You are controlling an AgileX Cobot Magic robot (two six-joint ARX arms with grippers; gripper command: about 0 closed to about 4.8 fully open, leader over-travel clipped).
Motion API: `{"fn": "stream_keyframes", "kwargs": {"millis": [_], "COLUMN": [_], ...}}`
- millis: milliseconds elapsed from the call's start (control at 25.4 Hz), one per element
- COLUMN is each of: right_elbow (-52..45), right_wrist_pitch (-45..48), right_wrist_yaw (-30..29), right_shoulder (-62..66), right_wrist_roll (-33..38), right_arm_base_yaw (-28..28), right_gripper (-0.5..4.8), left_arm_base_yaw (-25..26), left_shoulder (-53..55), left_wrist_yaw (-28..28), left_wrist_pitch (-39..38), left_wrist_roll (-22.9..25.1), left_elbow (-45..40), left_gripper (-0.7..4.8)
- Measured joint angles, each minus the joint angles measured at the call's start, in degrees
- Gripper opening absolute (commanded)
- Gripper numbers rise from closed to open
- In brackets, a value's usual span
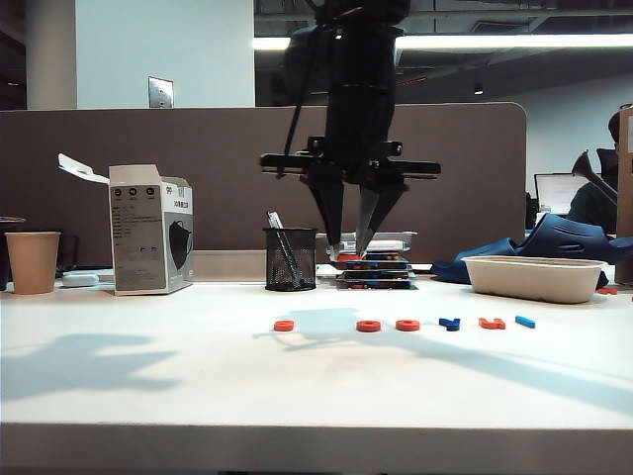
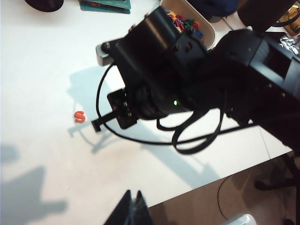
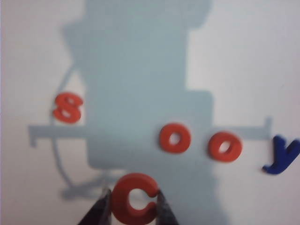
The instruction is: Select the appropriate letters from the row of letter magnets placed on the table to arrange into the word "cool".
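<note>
My right gripper [image 3: 133, 196] is shut on the orange C [image 3: 136, 199], pinching its two sides and holding it above the table [image 1: 148, 376]. In the exterior view this gripper [image 1: 349, 252] hangs over the left part of the row. Below it lie an orange S [image 3: 68, 108], two orange O's [image 3: 174, 138] [image 3: 225, 146] and a dark-blue Y [image 3: 281, 154]. On the table the row runs S [image 1: 284, 325], O [image 1: 368, 326], O [image 1: 407, 325], Y [image 1: 450, 323], an angular orange letter [image 1: 492, 323] and the light-blue L [image 1: 525, 322]. My left gripper [image 2: 133, 199] is shut and empty near the table's front edge.
A mesh pen cup [image 1: 290, 259] and a stack of flat cases [image 1: 374, 269] stand behind the row. A white oval bowl [image 1: 534, 277] of spare letters sits at the back right. A white box [image 1: 150, 230] and a paper cup [image 1: 33, 262] stand at the back left.
</note>
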Motion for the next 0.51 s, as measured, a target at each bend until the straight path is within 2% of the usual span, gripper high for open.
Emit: {"fn": "stream_keyframes", "kwargs": {"millis": [197,513], "right_elbow": [-3.8,-17.1], "right_wrist_pitch": [-0.9,5.7], "right_wrist_yaw": [0.2,0.0], "right_shoulder": [-2.1,-6.2], "right_wrist_roll": [3.1,7.6], "right_arm_base_yaw": [2.1,5.9], "right_gripper": [1.03,1.03], "left_arm_base_yaw": [0.0,0.0], "left_shoulder": [0.0,0.0], "left_wrist_yaw": [0.0,0.0], "left_wrist_pitch": [0.0,0.0], "left_wrist_roll": [0.0,0.0], "left_elbow": [0.0,0.0], "left_gripper": [-0.04,-0.04]}}
